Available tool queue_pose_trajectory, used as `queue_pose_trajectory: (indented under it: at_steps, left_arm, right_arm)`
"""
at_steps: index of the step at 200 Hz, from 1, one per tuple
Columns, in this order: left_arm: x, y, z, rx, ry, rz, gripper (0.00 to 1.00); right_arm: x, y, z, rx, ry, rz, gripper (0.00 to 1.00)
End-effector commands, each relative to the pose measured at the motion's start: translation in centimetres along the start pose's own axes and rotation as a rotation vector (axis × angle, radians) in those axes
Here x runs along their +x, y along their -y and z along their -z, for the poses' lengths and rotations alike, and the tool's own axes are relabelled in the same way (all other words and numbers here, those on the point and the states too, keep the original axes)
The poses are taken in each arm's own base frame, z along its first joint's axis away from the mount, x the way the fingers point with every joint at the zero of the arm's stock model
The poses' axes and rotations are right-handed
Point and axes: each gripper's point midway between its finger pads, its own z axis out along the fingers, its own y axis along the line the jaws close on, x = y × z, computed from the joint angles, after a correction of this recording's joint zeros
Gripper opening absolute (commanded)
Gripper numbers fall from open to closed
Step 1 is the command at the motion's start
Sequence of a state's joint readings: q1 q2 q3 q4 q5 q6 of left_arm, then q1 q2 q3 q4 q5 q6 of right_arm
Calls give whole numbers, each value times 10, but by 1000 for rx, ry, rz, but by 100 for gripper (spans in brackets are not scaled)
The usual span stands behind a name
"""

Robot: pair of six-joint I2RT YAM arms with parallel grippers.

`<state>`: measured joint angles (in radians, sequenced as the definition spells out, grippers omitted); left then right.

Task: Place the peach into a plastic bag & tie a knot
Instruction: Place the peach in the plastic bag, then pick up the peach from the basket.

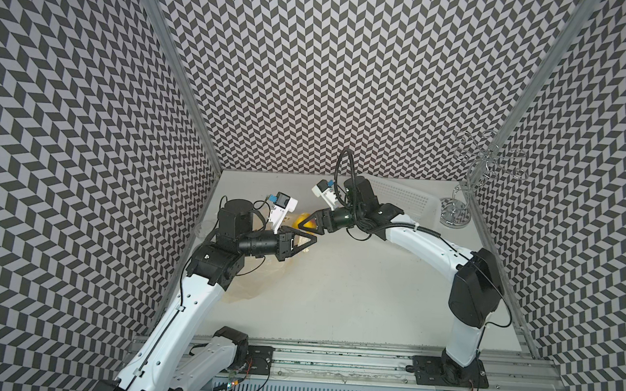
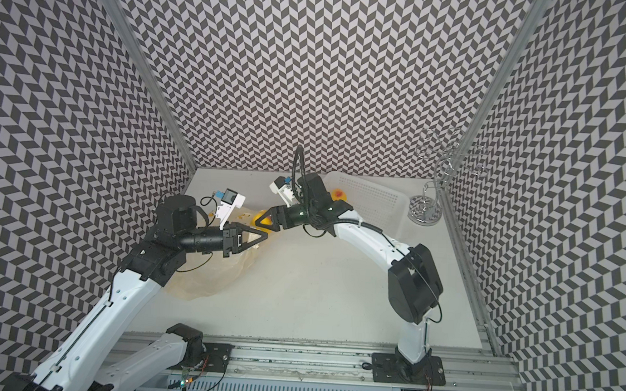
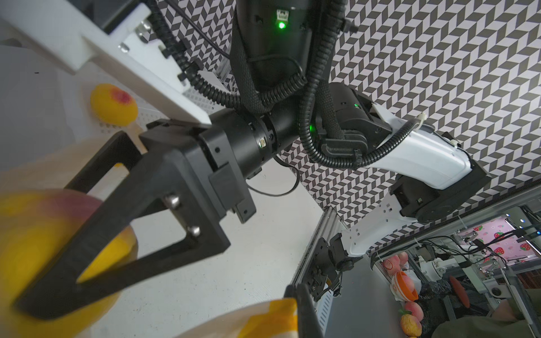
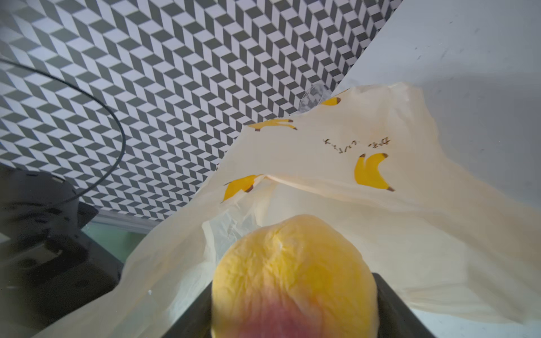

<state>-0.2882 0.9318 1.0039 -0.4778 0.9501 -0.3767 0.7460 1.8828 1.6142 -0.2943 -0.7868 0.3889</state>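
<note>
- The right gripper (image 1: 302, 226) is clamped on the peach (image 4: 292, 272), one jaw on each side. It holds it above the table, left of centre.
- The left gripper (image 1: 311, 240) is closed. In the left wrist view a fold of the bag (image 4: 351, 164) sits tight against its finger, so it seems to be pinching the rim and holding it up.
- The rest of the bag slumps on the table to the near left, under the left arm.
- Key relation: the peach hangs just to the far side of the left gripper's tip, and the bag's mouth is directly ahead of it. In the right wrist view the mouth gapes just past the fruit, with film already under it.
- The way in therefore runs left and near, roughly along the right gripper's own pointing line. That arm carries the peach, so it likely makes the move while the left only holds the rim.
- The handles look untied.
- A second peach (image 2: 338, 194) sits in the basket (image 1: 408, 200) at the far right.
</note>
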Motion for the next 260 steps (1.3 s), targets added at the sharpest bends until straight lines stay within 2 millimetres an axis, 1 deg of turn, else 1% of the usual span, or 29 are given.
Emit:
queue_pose_trajectory:
  at_steps: [1,11,27,33,40,52,56,68,77,81,88,94,111,122,128,141,149,155,163,172,179,189,196,203,209,220,231,243,260]
  left_arm:
    - [-13,8,2,4,24,-49,0]
    - [-17,11,2,15,36,-53,0]
    - [-23,14,2,22,42,-63,0]
    - [-24,15,2,22,42,-64,0]
    - [-25,15,2,24,41,-64,0]
    - [-24,16,1,33,36,-62,0]
    - [-24,16,1,36,35,-63,0]
    - [-24,15,1,32,38,-59,0]
    - [-24,15,1,24,40,-60,0]
    - [-24,15,2,21,40,-61,0]
    - [-24,15,2,14,40,-62,0]
    - [-24,13,2,5,40,-60,0]
    - [-24,0,3,-55,53,-38,0]
    - [-25,-10,4,-87,59,-25,0]
    - [-26,-14,4,-97,66,-17,0]
    - [-28,-23,3,-116,79,-6,0]
    - [-29,-28,2,-125,87,20,0]
    - [-30,-31,2,-128,89,29,0]
    - [-31,-32,1,-126,92,30,0]
    - [-32,-31,0,-113,92,31,0]
    - [-33,-27,-1,-93,94,27,0]
    - [-34,-22,-2,-60,92,23,0]
    - [-35,-19,-3,-46,91,19,0]
    - [-36,-16,-2,-41,93,13,0]
    - [-37,-16,-2,-41,94,7,0]
    - [-36,-16,-2,-45,90,2,0]
    - [-35,-18,-2,-51,86,0,0]
    - [-34,-20,-3,-53,82,3,0]
    - [-32,-24,-4,-66,86,-1,0]
  right_arm:
    - [26,-11,-23,-83,-70,18,19]
    - [28,-8,-28,-95,-71,7,19]
    - [26,-3,-38,-115,-68,-5,20]
    - [23,0,-43,-114,-65,-8,21]
    - [18,5,-49,-102,-56,-9,27]
    - [11,20,-62,-66,-57,-22,33]
    - [9,24,-65,-55,-59,-25,38]
    - [6,37,-72,2,-79,-27,64]
    - [9,44,-71,43,-103,-28,81]
    - [10,46,-69,61,-107,-26,86]
    - [9,45,-62,84,-97,-16,92]
    - [7,41,-51,85,-80,-9,95]
    - [-4,26,-12,64,-12,-6,96]
    - [-13,14,17,33,52,-10,94]
    - [-18,11,34,16,88,-21,92]
    - [-28,-1,70,-54,178,-34,88]
    - [-33,-1,91,-80,243,-49,86]
    - [-39,4,106,-77,302,-61,84]
    - [-44,21,128,-40,370,-84,83]
    - [-53,61,152,102,456,-164,84]
    - [-56,100,169,288,504,-206,87]
    - [-55,160,196,643,549,-242,91]
    - [-52,193,213,834,559,-256,93]
    - [-49,218,222,972,545,-260,95]
    - [-45,239,226,1058,519,-272,97]
    - [-37,274,223,1157,460,-300,98]
    - [-33,298,218,1216,391,-325,98]
    - [-36,316,206,1221,343,-328,98]
    - [-42,332,196,1233,366,-299,98]
